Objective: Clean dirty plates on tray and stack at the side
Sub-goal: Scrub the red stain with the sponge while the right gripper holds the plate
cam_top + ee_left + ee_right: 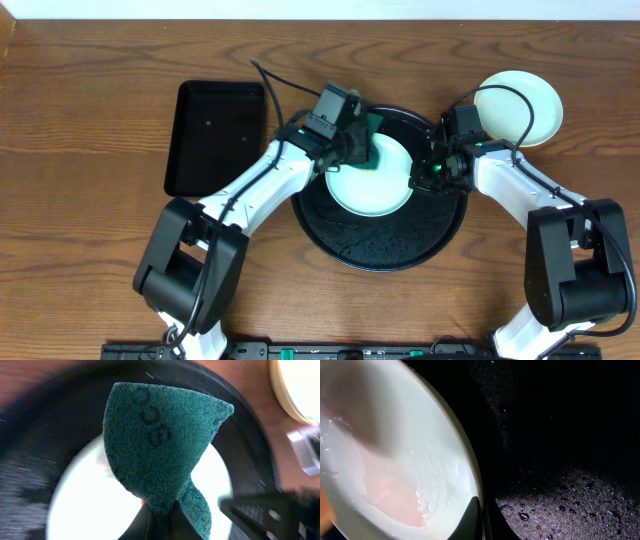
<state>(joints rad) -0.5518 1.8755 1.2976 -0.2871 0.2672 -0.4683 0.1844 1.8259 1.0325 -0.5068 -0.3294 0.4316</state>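
Observation:
A pale mint-blue plate (370,180) lies on the large round black tray (380,245). My left gripper (358,148) is shut on a green scouring pad (160,445) and holds it over the plate's far edge; the plate (90,500) shows white beneath the pad. My right gripper (425,172) is shut on the plate's right rim (470,475). Wet pinkish smears (390,495) lie inside the plate. A pale yellow plate (520,108) sits on the table at the far right, off the tray. A third plate is not visible.
A smaller rectangular black tray (215,135) lies to the left of the round tray. Water drops (560,505) speckle the round tray's floor. The wooden table (90,180) surrounds both trays.

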